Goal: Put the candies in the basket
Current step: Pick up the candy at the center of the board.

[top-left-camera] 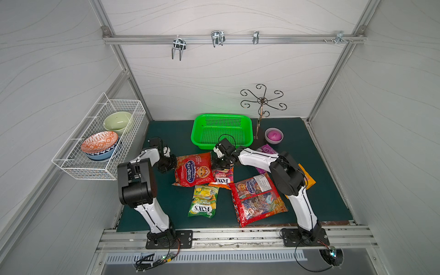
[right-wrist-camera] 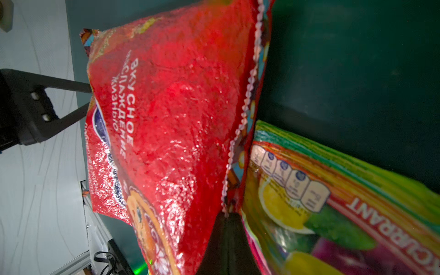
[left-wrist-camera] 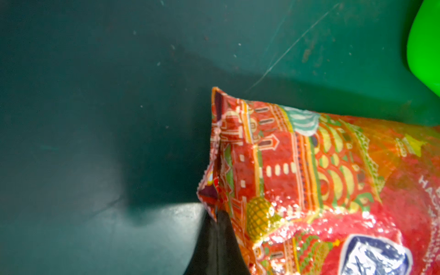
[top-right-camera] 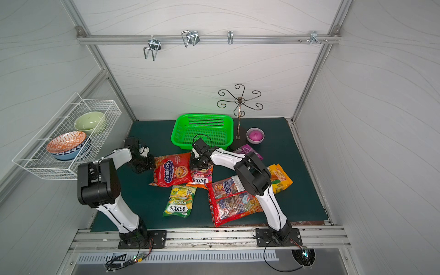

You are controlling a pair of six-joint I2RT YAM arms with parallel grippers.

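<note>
1. Dark green matting covers the tabletop [top-left-camera: 166,133], which is boxed in by pale, wave-patterned wall panels.
2. All six candies lie on that tabletop, outside the green basket [top-left-camera: 223,115] and on its arm-base side.
3. The red cookie bag [top-left-camera: 194,170] lies printed face up, just in front of the basket's front-left corner.
4. The left claw [top-left-camera: 175,166] is clenched on the bag's edge farthest to the robot's left. In the left wrist view its black tips [left-wrist-camera: 216,215] meet on the crinkled seam.
5. The right claw [top-left-camera: 219,167] is clenched on the opposite crimped seam. The right wrist view shows that zigzag edge running down into its closed tips [right-wrist-camera: 226,215].
6. The orange FOX'S bag [top-left-camera: 221,180] sits directly under the right claw, touching the red cookie bag, in front of the basket's middle.
7. The green FOX'S bag [top-left-camera: 202,201] lies farther from the basket, and its top end touches both of those bags.
8. The second red bag [top-left-camera: 258,200] lies label side up, well in front of the basket's right end.
9. The purple bag [top-left-camera: 266,150] lies just off the basket's front-right corner, partly hidden by the right arm.
10. The yellow-orange bag [top-right-camera: 281,178] lies farther right, beyond the right arm's elbow.
11. A curled metal hook stand [top-left-camera: 262,102] rises beside the basket's right end, with a pink bowl [top-left-camera: 273,135] just beyond it.
12. A white wire basket [top-left-camera: 100,142] holding bowls hangs on the wall well to the left of the green basket.
</note>
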